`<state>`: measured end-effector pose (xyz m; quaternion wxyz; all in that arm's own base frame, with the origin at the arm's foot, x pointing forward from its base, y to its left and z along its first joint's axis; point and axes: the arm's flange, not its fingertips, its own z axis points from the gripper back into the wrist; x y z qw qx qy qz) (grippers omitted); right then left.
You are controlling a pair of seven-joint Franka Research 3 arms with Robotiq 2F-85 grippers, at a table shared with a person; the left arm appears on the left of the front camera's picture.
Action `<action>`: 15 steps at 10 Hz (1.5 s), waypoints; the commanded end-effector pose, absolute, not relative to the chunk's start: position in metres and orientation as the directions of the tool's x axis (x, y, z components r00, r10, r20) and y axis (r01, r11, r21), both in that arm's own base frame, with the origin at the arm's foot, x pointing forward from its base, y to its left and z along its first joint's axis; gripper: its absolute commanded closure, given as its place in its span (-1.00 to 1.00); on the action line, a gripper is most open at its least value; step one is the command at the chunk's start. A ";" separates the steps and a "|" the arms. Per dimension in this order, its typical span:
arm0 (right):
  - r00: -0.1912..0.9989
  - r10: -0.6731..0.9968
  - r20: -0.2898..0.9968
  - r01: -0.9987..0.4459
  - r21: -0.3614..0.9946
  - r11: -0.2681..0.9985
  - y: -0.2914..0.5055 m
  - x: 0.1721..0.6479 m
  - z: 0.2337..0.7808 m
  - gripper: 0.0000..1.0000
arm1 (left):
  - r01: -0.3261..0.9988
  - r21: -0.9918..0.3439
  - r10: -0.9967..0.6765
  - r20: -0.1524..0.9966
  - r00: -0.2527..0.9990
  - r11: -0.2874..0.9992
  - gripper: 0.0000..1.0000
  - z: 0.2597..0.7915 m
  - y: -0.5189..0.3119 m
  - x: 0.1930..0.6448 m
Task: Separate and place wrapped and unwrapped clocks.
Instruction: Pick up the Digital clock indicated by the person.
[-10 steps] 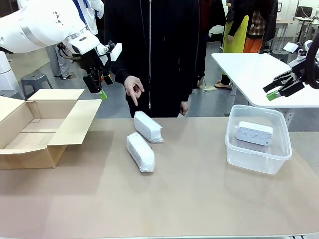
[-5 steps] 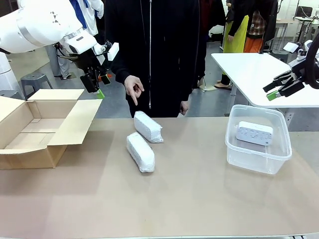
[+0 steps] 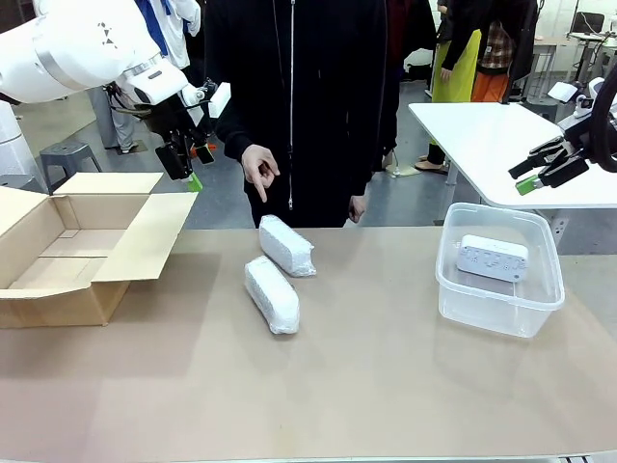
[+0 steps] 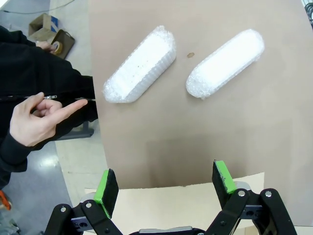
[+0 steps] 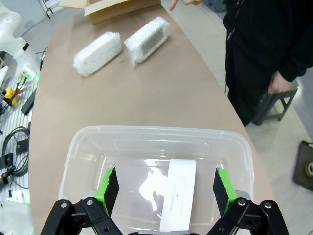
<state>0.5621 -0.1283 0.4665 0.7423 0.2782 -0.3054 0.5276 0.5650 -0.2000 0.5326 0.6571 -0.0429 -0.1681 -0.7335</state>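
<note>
Wrapped clock (image 3: pixel 286 245) and second wrapped clock (image 3: pixel 272 294) lie just beside each other mid-way across the surface (image 3: pixel 386 386), long axes roughly parallel, running away from the robot, near ends slanting right; wrap hides their faces. Unwrapped clock (image 3: pixel 493 258) lies crosswise inside the clear tub (image 3: pixel 482 311), buttons hard to make out. Left fingers (image 4: pixel 106 188) and right fingers (image 5: pixel 108 188) are spread wide, empty.

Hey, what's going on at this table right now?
Nothing is held. Both claws are open: the left claw hovers over the box flap, the right claw over the tub holding the bare clock. The near wrapped clock and far wrapped clock lie mid-table, and a person's hand points down toward them.
</note>
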 end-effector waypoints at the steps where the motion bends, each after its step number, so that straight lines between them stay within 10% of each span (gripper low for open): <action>1: 0.258 0.613 0.747 -0.953 0.092 0.288 -0.128 0.562 0.466 -1.00 | 0.971 0.174 -0.948 0.247 -0.202 -0.162 -1.00 0.526 -0.214 0.580; 15: 0.258 0.613 0.747 -0.953 0.092 0.288 -0.128 0.562 0.466 -1.00 | 0.810 0.005 -0.808 0.054 -0.586 -0.587 -1.00 0.453 -0.359 0.683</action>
